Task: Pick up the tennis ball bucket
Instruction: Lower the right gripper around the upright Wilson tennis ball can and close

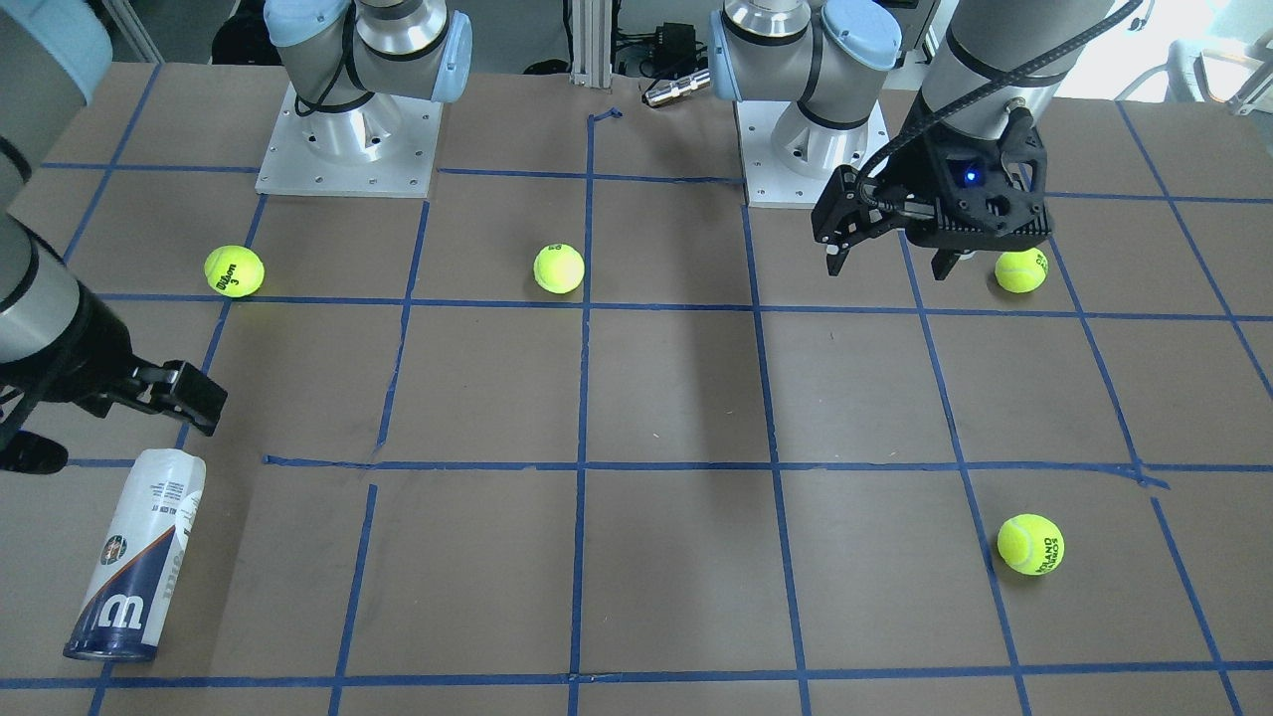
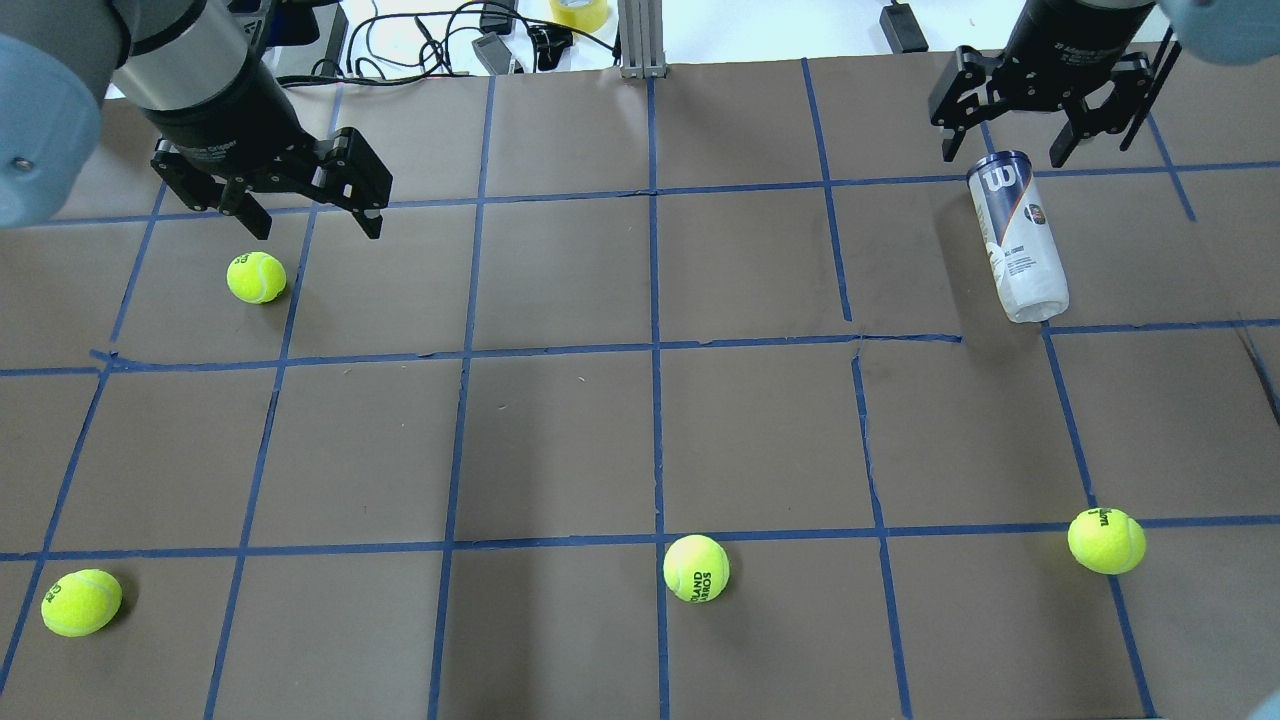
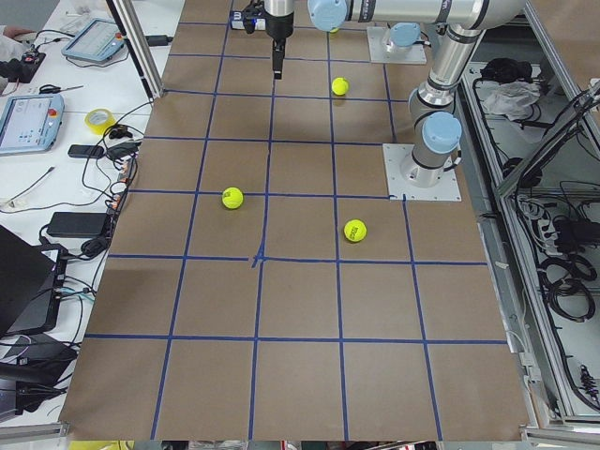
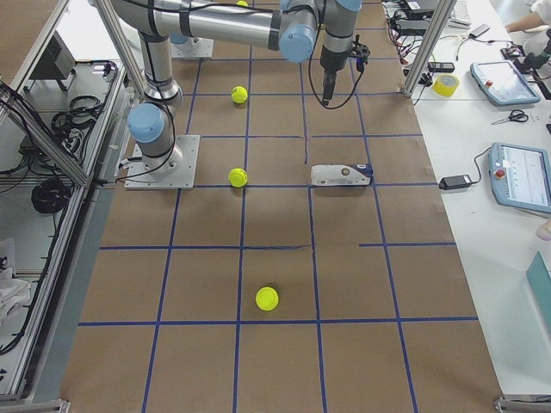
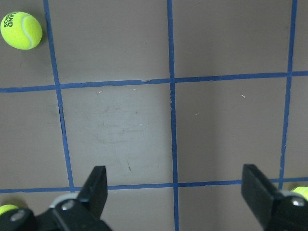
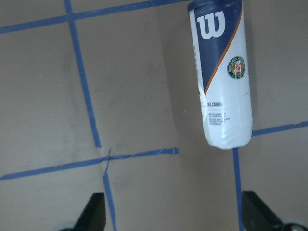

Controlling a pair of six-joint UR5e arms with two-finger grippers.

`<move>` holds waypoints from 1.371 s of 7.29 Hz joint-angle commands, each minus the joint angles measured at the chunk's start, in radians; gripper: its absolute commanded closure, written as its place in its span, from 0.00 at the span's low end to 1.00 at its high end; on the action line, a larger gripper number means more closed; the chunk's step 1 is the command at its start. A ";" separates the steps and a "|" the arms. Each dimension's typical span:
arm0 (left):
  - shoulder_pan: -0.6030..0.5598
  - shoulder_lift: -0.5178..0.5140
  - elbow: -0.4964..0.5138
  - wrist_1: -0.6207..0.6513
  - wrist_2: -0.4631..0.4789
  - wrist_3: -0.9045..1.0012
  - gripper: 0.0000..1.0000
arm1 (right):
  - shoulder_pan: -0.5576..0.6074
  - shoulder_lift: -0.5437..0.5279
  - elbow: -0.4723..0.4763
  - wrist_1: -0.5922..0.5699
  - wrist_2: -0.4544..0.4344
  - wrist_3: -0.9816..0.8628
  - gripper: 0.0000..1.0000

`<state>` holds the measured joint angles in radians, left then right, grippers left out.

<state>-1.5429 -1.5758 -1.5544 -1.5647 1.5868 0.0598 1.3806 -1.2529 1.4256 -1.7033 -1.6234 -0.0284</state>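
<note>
A slim cylindrical tennis-ball can with a white label and a navy blue band bearing a white "W" (image 2: 1018, 235) is shown lying on its side on the brown worktop marked with a grid of blue tape (image 2: 560, 440). The can is found on the robot's right side, towards the far edge. Its navy end is turned away from the robot and its white end towards it. The black two-finger right gripper (image 2: 1005, 150) is held in the air near the can's white end, apart from it, with its jaws spread wide and nothing between them. The black two-finger left gripper (image 2: 315, 222) is held above the other side of the worktop, its jaws likewise spread and empty, close to one loose yellow-green tennis ball (image 2: 256, 277). Three more yellow-green tennis balls are scattered nearer the robot, at the left (image 2: 81, 602), the middle (image 2: 696, 568) and the right (image 2: 1106, 540).
</note>
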 commanded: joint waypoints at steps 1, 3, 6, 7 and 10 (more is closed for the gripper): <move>0.000 0.000 0.001 -0.005 0.001 0.000 0.00 | -0.078 0.146 0.012 -0.120 -0.026 -0.056 0.06; 0.001 0.000 0.001 -0.005 0.001 0.000 0.00 | -0.107 0.216 0.015 -0.175 -0.024 -0.143 0.03; 0.003 0.000 -0.001 -0.005 -0.001 0.000 0.00 | -0.107 0.299 0.021 -0.300 -0.023 -0.160 0.02; 0.006 0.000 -0.001 -0.005 0.001 0.000 0.00 | -0.107 0.320 0.021 -0.312 -0.021 -0.162 0.02; 0.010 0.000 0.001 0.000 0.001 0.000 0.00 | -0.107 0.349 0.026 -0.340 -0.015 -0.203 0.11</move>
<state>-1.5335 -1.5754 -1.5542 -1.5706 1.5880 0.0598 1.2732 -0.9098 1.4485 -2.0390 -1.6414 -0.2227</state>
